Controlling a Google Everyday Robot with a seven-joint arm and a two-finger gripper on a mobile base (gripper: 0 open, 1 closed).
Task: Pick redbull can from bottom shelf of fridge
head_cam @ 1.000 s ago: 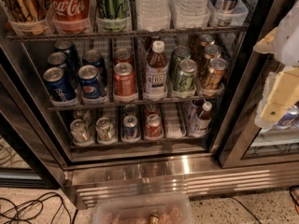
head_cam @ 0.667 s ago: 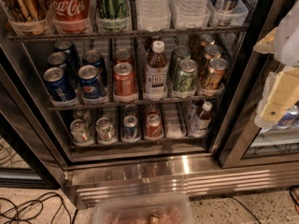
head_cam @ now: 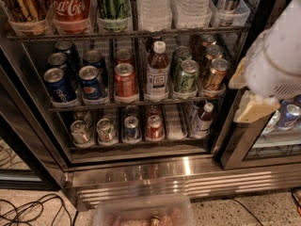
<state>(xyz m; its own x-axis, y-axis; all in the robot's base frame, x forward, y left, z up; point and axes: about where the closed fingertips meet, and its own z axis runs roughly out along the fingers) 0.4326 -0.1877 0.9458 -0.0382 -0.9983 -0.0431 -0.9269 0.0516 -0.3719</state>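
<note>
The fridge stands open in front of me, its wire racks full of drinks. On the bottom shelf, the redbull can stands upright in a middle lane, slim, blue and silver with a silver top. A small red can is just right of it and two silver slim cans are to its left. My gripper hangs at the right side of the view on a white arm, in front of the fridge's right door post, level with the middle rack, above and well right of the redbull can.
The rack above holds Pepsi cans, an orange can, a bottle and green cans. A small bottle stands at the bottom shelf's right end beside an empty lane. A clear bin and cables lie on the floor.
My gripper has shifted left and slightly down, closer to the fridge opening. The cans and shelves have not moved.
</note>
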